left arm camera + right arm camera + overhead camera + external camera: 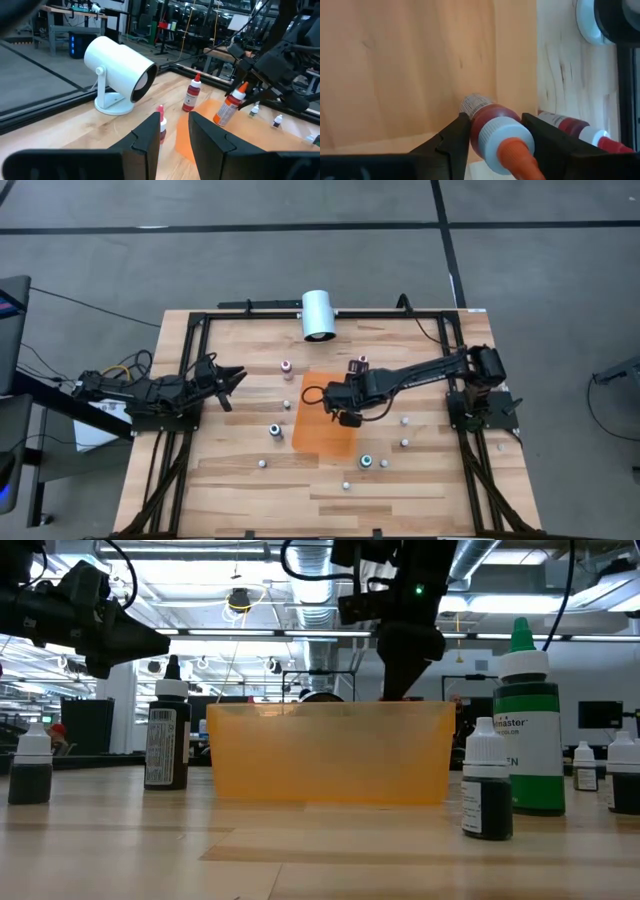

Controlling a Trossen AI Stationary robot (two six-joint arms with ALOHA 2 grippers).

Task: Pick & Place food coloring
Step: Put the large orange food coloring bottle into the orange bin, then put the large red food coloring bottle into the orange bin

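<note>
Right wrist view: right gripper (495,132) clamps an orange-tipped red food coloring bottle (496,131).
Left gripper (172,132): fingers apart, holding nothing.

Grey concrete floor (300,240) crossed by dark lines, ceiling strip lights (560,602) over distant workbenches

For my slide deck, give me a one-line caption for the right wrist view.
Right end effector gripping an orange-tipped food coloring bottle above the orange tray.
</note>
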